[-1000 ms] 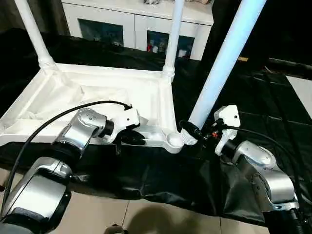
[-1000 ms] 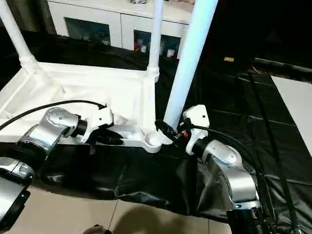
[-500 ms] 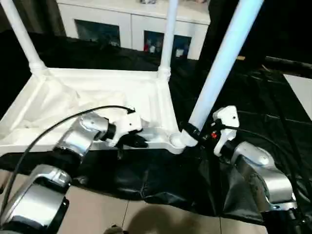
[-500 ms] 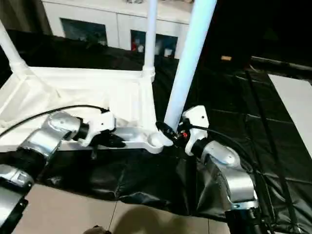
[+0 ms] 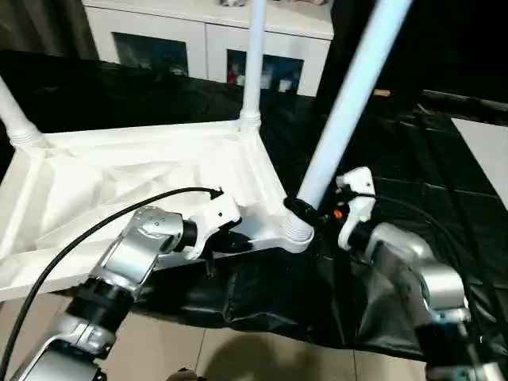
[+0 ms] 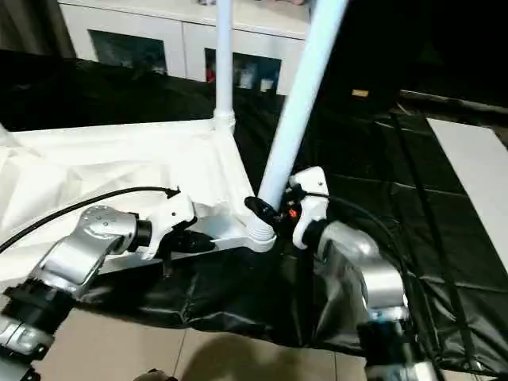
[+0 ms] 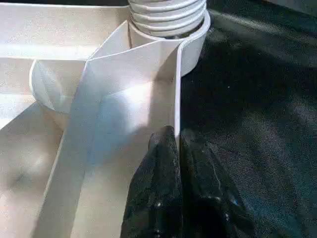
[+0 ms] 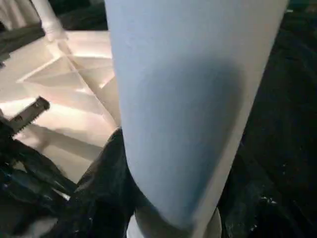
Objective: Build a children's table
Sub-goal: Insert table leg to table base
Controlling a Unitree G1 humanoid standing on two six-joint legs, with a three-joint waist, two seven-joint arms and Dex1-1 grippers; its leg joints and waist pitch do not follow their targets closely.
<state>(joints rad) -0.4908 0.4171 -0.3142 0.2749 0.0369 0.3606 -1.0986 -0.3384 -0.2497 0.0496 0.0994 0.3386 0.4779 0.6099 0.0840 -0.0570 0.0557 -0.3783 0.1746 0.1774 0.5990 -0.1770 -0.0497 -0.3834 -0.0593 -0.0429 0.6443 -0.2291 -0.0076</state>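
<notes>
The white tabletop (image 5: 119, 182) lies ribbed underside up, with white legs (image 5: 349, 95) standing in its corner sockets.

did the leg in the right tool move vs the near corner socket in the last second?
Yes. The leg held by the right tool stood beside the near corner socket of the tabletop; its threaded foot now sits in it.

one tabletop (image 5: 151, 171) was counted, with three legs (image 5: 349, 95) seen standing on it. two grippers were counted: left gripper (image 5: 235, 242), right gripper (image 5: 305, 213). one cabinet (image 5: 210, 36) and one black sheet (image 5: 413, 182) were seen.
</notes>
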